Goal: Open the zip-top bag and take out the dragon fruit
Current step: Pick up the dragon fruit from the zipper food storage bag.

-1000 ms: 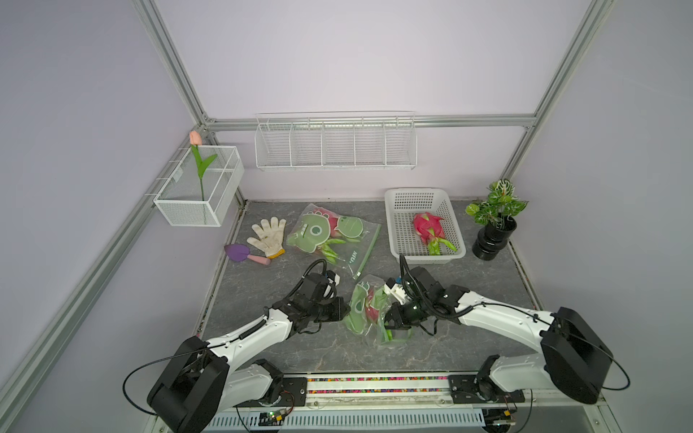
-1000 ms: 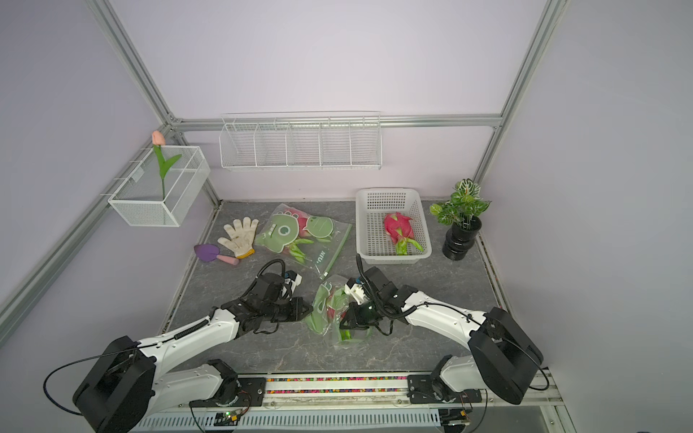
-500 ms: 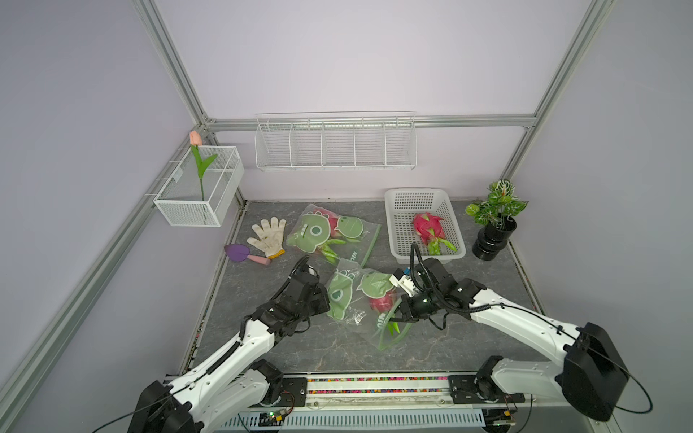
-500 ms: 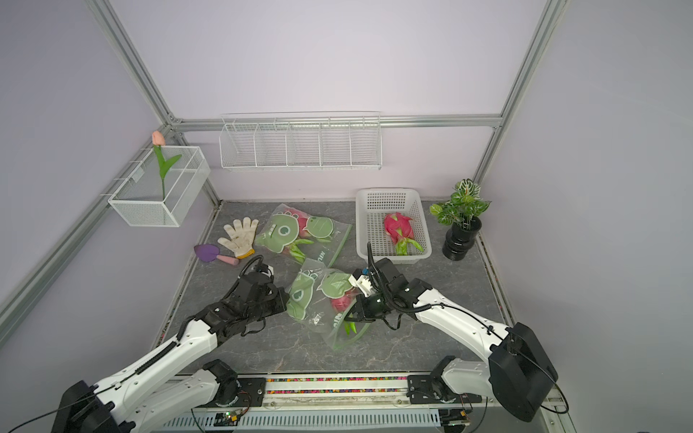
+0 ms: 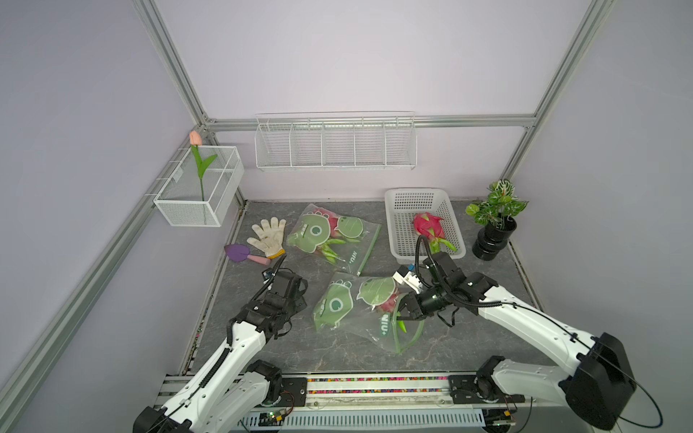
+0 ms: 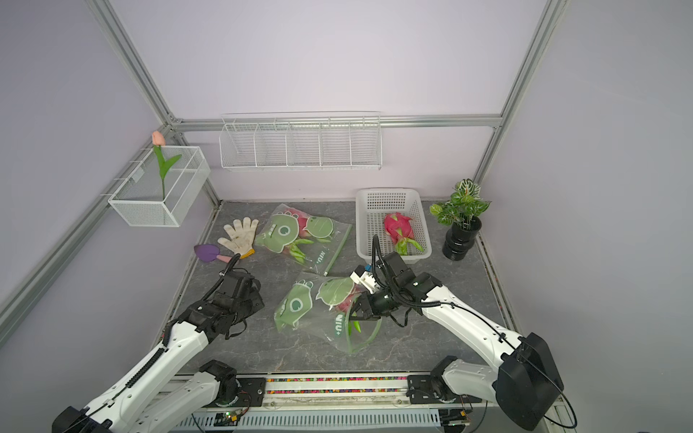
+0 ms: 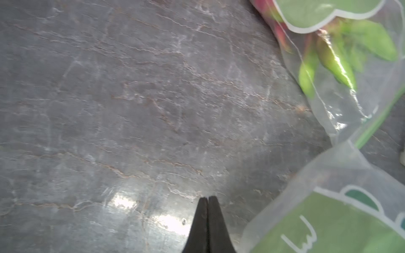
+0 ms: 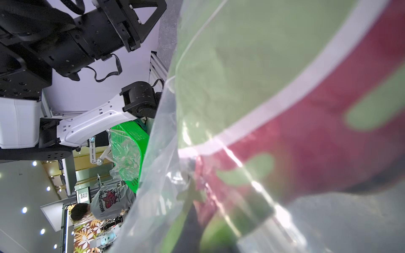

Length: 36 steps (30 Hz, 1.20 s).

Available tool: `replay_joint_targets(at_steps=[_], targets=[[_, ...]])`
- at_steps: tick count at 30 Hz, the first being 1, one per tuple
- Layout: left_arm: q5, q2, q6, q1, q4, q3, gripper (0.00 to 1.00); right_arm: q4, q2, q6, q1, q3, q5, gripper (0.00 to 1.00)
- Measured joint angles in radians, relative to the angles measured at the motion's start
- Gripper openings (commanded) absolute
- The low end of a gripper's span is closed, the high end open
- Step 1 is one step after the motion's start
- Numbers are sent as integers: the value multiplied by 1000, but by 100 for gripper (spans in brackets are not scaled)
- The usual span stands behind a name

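The near zip-top bag (image 5: 337,307) (image 6: 296,305) is held up by my right gripper at the table's front middle, its green-rimmed mouth gaping toward the right arm. A magenta dragon fruit (image 5: 388,304) (image 8: 317,142) sits just inside that mouth. My right gripper (image 5: 402,314) (image 6: 356,311) is at the mouth, shut on the bag's rim, with the fruit's green scales against its fingers (image 8: 190,227). My left gripper (image 5: 296,300) (image 7: 207,198) hangs shut and empty over bare table, left of the bag.
A second closed bag (image 5: 330,236) with a dragon fruit lies behind. The white basket (image 5: 401,210) at the back right holds another dragon fruit (image 5: 427,225). A potted plant (image 5: 495,221) stands right of it. A glove (image 5: 268,236) and a purple trowel (image 5: 238,253) lie back left.
The bag, bunched between both grippers a second ago, now hangs spread out to the left. My left arm has drawn back off it. The right gripper has stayed at the mouth.
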Motion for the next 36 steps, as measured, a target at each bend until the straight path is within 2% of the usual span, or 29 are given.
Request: replay_joint_targets(at_steps=[5,8,9,11,13,15,19,23,26,33,36], targets=[[-24,-17,0,53,-8,0,0,-110,-26,-55,-37,1,-11,7],[3,-39,9,66,9,-2,0,-155,-46,-77,-66,1,-14,7],[36,-51,19,67,34,-8,6,-164,-53,-81,-73,1,-15,7],[137,-74,50,68,114,-34,24,-178,-60,-88,-81,1,-18,7],[273,-85,77,68,222,-77,42,-182,-60,-91,-83,1,-18,7],[392,-73,94,65,314,-111,56,-183,-60,-91,-83,1,-17,7],[539,1,139,0,409,-116,70,-183,-51,-91,-83,1,-13,7],[606,100,177,-71,466,-108,73,-182,-44,-91,-84,1,-7,7],[642,185,195,-88,515,-108,70,-179,-44,-91,-84,1,0,7],[687,296,212,-100,618,-108,55,-131,-34,-90,-84,-10,54,10],[687,323,210,-100,653,-108,40,-95,-21,-90,-84,-28,59,10]])
